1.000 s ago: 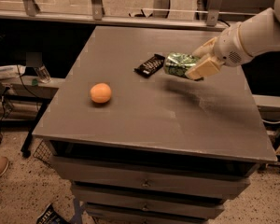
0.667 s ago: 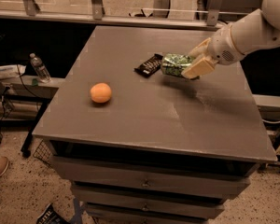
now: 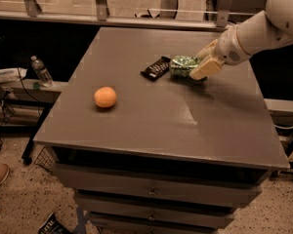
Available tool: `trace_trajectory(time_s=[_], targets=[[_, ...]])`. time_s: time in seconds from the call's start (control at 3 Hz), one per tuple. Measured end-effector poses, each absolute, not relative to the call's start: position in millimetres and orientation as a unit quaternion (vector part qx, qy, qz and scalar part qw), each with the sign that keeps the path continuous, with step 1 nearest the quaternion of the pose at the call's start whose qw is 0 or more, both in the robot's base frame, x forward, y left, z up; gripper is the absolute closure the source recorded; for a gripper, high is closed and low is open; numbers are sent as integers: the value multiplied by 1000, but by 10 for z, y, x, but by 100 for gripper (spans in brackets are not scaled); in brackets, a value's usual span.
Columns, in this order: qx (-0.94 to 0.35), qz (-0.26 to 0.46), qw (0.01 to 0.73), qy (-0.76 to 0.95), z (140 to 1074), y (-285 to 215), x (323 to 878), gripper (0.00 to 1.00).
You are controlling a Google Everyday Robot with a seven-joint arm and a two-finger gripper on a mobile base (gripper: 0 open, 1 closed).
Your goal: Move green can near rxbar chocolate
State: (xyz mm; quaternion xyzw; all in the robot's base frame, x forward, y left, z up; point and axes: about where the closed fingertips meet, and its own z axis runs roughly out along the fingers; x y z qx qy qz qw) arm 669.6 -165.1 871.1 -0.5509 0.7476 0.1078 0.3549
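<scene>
The green can (image 3: 182,65) lies on its side on the grey table (image 3: 151,116), right next to the rxbar chocolate (image 3: 156,68), a flat black bar to its left. My gripper (image 3: 201,62) comes in from the right on a white arm and is shut on the green can's right end, one pale finger (image 3: 204,69) in front of it and one behind. The can appears to rest on or just above the tabletop.
A round orange fruit (image 3: 105,97) sits on the table's left part. A water bottle (image 3: 40,71) stands on a low shelf to the left of the table. Drawers run below the table's front edge. A railing lies behind.
My gripper has moved the green can slightly left and down, closer to the black bar. The orange fruit and the bar have not moved.
</scene>
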Motion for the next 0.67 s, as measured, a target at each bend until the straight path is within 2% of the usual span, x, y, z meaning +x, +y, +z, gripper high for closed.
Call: trace_trajectory(time_s=[0.33,0.67], targets=[[-548,112,358,747,8673,-1651,6791,100],[-550,114,357,747,8656,-1629,6791,83]])
